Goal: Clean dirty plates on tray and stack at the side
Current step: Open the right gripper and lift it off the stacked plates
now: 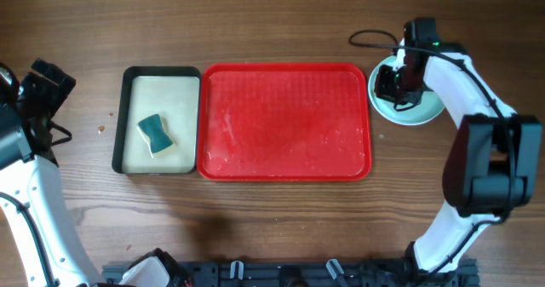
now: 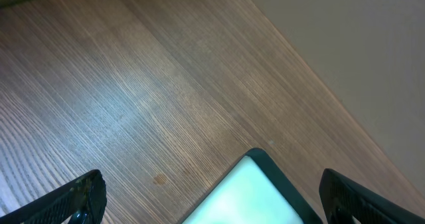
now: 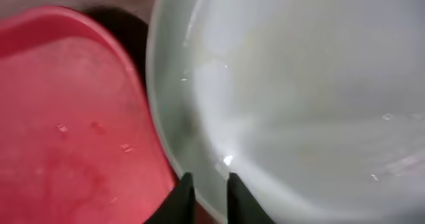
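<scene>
Right gripper [image 3: 204, 199] is seen nearly closed, with the rim of a pale aqua plate [image 3: 299, 84] loose between its fingers. The plate is laid flat, face up, just off the right edge of the red tray [image 1: 285, 172], whose long side is run left to right. Left gripper [image 2: 216, 201] is spread wide with nothing held, over the wooden table [image 2: 133, 84] by the black-rimmed tray [image 2: 265, 159].

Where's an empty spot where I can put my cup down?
The red tray is bare inside. So is the table in front of both trays and behind them. Crowded: right of the red tray, where the right pincer straddles the rim of the plate. A sponge sits in the black-rimmed tray.
</scene>
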